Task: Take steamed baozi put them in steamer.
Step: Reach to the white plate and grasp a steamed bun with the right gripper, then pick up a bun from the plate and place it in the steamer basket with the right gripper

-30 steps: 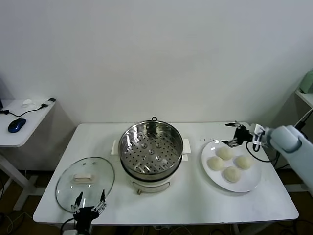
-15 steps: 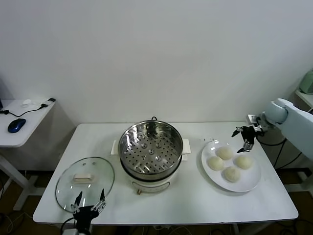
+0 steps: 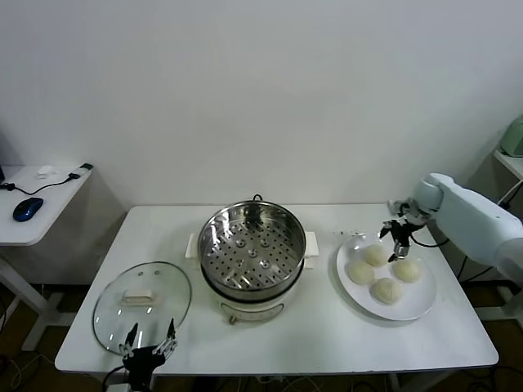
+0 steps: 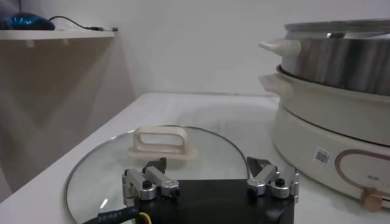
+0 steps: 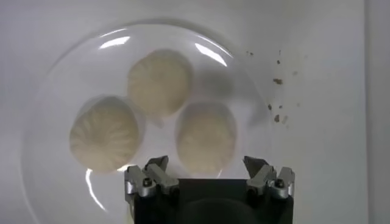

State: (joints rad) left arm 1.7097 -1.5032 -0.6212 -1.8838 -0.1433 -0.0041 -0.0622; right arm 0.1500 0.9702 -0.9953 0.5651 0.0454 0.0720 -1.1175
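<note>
Jaws: right gripper [image 3: 399, 242] spread, right of frame, over the plate [image 3: 417, 305] of steamed baozi [image 3: 386, 290].
Left gripper [image 3: 149, 353]: spread, bottom left, at the glass lid [image 3: 114, 314].
Steamer [image 3: 252, 253]: centre.

Four buns waiting, steel pot open

Four small round creamy-white dough buns [image 3: 383, 272] sit clustered together, well apart from the round shiny stainless-steel steamer pot [image 3: 252, 248], which stands upright and uncovered on its cream-white base, its perforated tray bare.
</note>
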